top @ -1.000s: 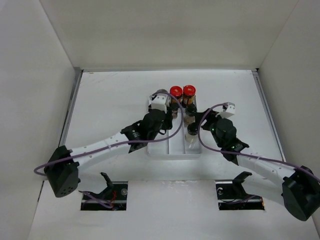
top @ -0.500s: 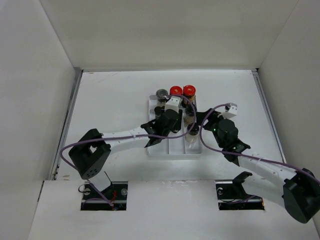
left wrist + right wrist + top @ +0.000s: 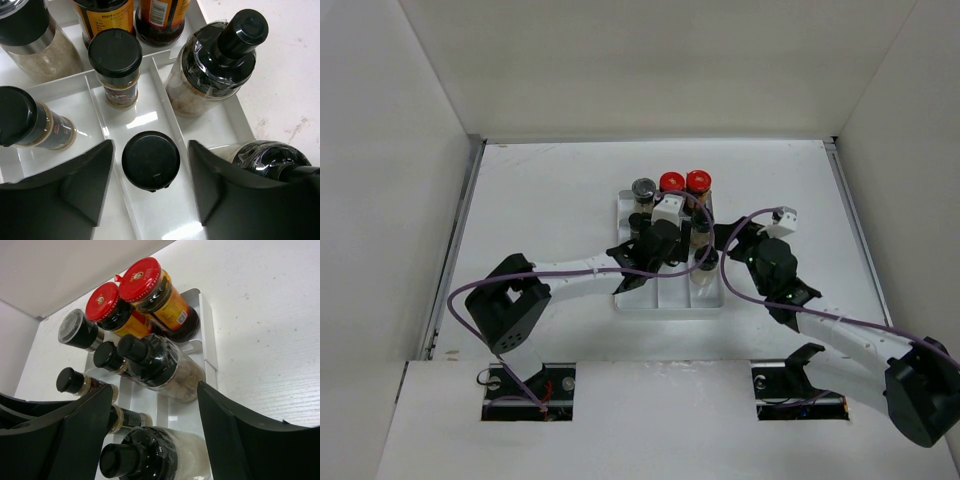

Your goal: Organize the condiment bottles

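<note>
The condiment bottles stand in the white divided tray (image 3: 670, 297). At its far end are two red-lidded amber jars (image 3: 671, 182) (image 3: 145, 280) and a grey-lidded one (image 3: 643, 187). My left gripper (image 3: 665, 250) (image 3: 150, 152) hangs open over the middle compartment. Its fingers straddle a slim black-capped jar (image 3: 151, 160) with a gap on each side. My right gripper (image 3: 712, 250) (image 3: 154, 390) is open at the right compartment. It stands wide above and beside the near black-topped grinder jar (image 3: 150, 457). A second grinder (image 3: 150, 360) (image 3: 220, 65) holds beige contents.
More slim black-capped jars fill the left (image 3: 20, 120) and middle (image 3: 116, 55) compartments, close beside my left fingers. White walls enclose the table (image 3: 540, 200) on three sides. Purple cables loop over both arms.
My left arm sank and shifted slightly right over the middle compartment, and its jaws parted from the slim black-capped jar. My right jaws widened slightly.
</note>
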`<state>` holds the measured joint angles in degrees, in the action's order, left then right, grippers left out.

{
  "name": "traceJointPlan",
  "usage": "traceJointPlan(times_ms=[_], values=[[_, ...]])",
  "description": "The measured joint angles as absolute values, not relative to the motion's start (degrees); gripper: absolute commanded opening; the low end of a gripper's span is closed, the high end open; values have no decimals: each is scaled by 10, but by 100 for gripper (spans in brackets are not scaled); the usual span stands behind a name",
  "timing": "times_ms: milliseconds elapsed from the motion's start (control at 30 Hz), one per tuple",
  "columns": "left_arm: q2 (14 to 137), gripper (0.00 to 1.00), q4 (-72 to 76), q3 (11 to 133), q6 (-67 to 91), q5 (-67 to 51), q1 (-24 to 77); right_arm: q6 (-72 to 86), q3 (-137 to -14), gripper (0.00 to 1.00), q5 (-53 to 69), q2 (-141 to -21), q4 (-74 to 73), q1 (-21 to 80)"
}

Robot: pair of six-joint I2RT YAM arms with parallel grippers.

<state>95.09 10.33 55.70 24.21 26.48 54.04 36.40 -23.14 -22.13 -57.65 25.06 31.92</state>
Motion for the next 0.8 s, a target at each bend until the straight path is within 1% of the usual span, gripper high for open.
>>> traceJointPlan(times_ms=[67, 167, 233, 400, 500, 567, 633, 667, 733, 767, 800], values=[[951, 76, 105, 557, 242, 265, 541, 365, -227, 76, -222, -576, 250, 318], [948, 88, 109, 557, 242, 268, 541, 367, -224, 76, -223, -576, 250, 317], [941, 100, 110, 557, 241, 269, 540, 368, -224, 76, -223, -574, 250, 316], [889, 100, 123, 547, 240, 278, 531, 370, -219, 76, -228, -559, 251, 315], [823, 100, 144, 516, 241, 283, 510, 373, -212, 74, -235, -548, 250, 311], [764, 100, 165, 482, 245, 289, 488, 375, -207, 71, -240, -539, 250, 307], [699, 100, 184, 438, 255, 298, 457, 379, -203, 62, -244, -532, 250, 301], [669, 100, 190, 418, 263, 302, 440, 381, -201, 53, -245, -529, 251, 297], [616, 100, 189, 376, 286, 312, 393, 387, -200, 31, -244, -529, 250, 288], [596, 100, 184, 359, 301, 313, 368, 390, -199, 23, -244, -531, 250, 283], [581, 100, 174, 341, 316, 312, 342, 393, -199, 19, -243, -533, 250, 279]])
